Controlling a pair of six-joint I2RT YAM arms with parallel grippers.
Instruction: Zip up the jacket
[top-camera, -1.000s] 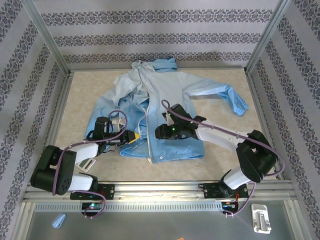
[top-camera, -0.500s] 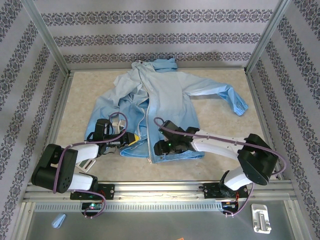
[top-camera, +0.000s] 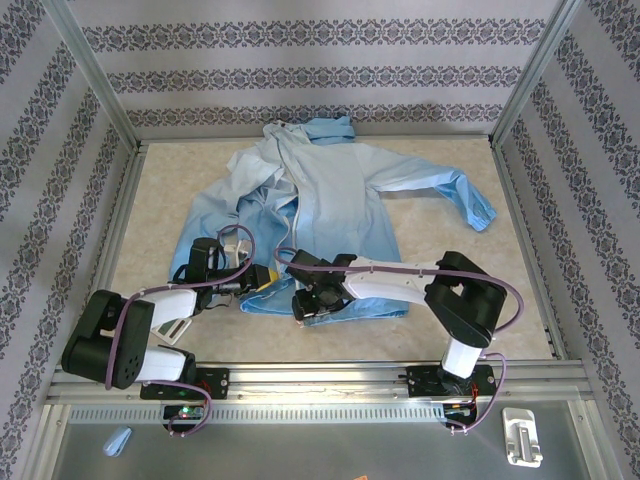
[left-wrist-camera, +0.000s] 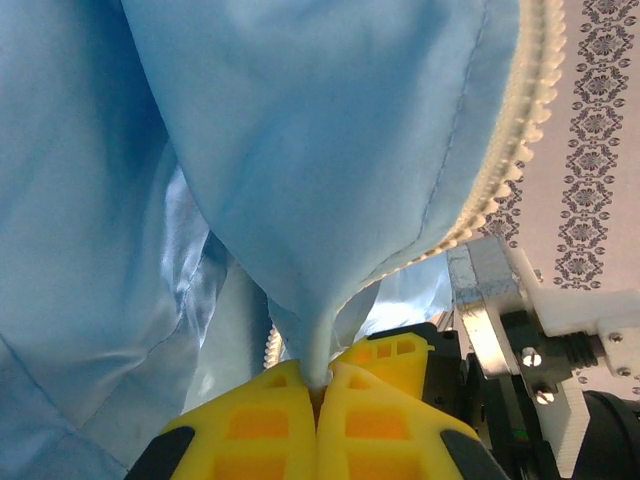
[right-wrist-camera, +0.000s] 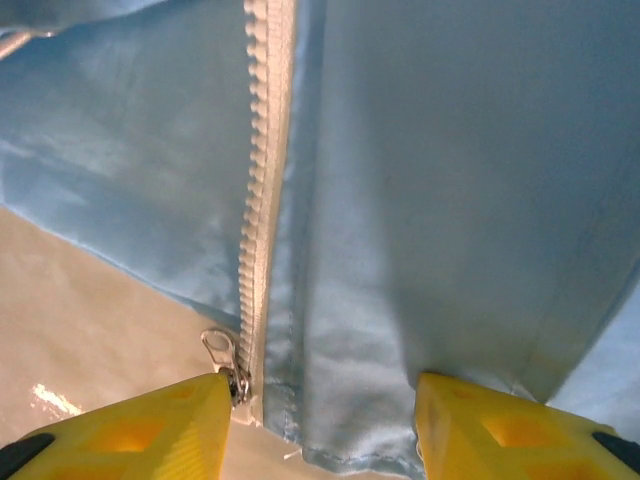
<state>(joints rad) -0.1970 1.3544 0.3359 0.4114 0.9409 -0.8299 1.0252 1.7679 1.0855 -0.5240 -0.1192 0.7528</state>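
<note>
The light-blue hooded jacket (top-camera: 340, 190) lies spread on the table, front up, with its pale zipper (top-camera: 298, 225) running down the middle. My left gripper (top-camera: 264, 277) is shut on a fold of the jacket's left front panel (left-wrist-camera: 300, 150) near the hem, its yellow fingers (left-wrist-camera: 270, 420) pressed together on the cloth. The zipper teeth (left-wrist-camera: 530, 110) curve past on the right. My right gripper (top-camera: 305, 308) is open at the hem. In the right wrist view it (right-wrist-camera: 320, 400) straddles the hem, and the metal zipper slider (right-wrist-camera: 228, 365) sits right beside its left finger (right-wrist-camera: 140, 430).
Metal frame posts and patterned walls enclose the table on three sides, with a metal rail (top-camera: 320, 375) along the near edge. A small blue scrap (top-camera: 118, 441) and a white part (top-camera: 522, 437) lie on the grey strip in front of the arm bases.
My right gripper has swung left and nearer, from the jacket's right panel down to the bottom of the zipper at the hem. The left gripper has kept its hold in place.
</note>
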